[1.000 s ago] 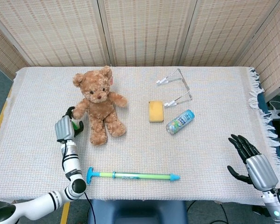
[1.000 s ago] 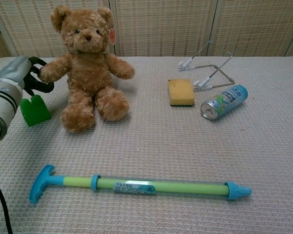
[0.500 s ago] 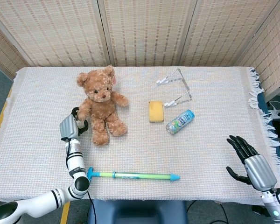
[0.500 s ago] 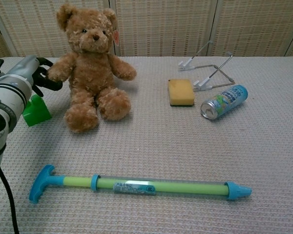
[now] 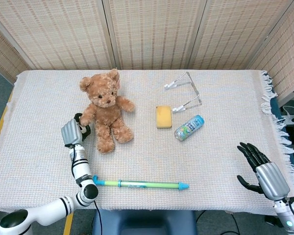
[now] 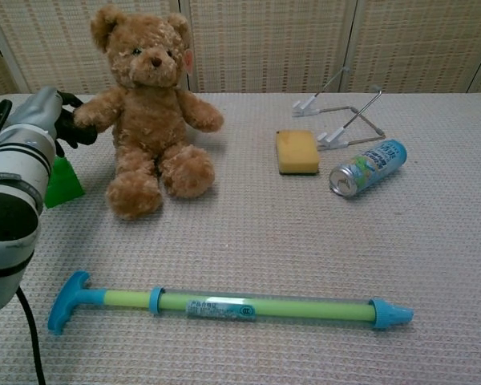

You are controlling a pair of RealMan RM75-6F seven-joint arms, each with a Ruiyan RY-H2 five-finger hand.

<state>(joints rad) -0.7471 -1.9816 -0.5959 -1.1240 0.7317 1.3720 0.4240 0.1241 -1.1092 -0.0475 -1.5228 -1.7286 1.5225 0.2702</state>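
Overhead, woven screens [image 5: 152,32] back the cloth-covered table [image 5: 220,161].

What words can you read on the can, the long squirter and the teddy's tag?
Can: blue printed label, words too blurred to read.
Water squirter: small sticker with print, too small to read.
Teddy bear's ear tag: no readable text.
No words can be read anywhere.

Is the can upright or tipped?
Tipped: the can lies on its side on the tablecloth, its top end facing the chest camera.
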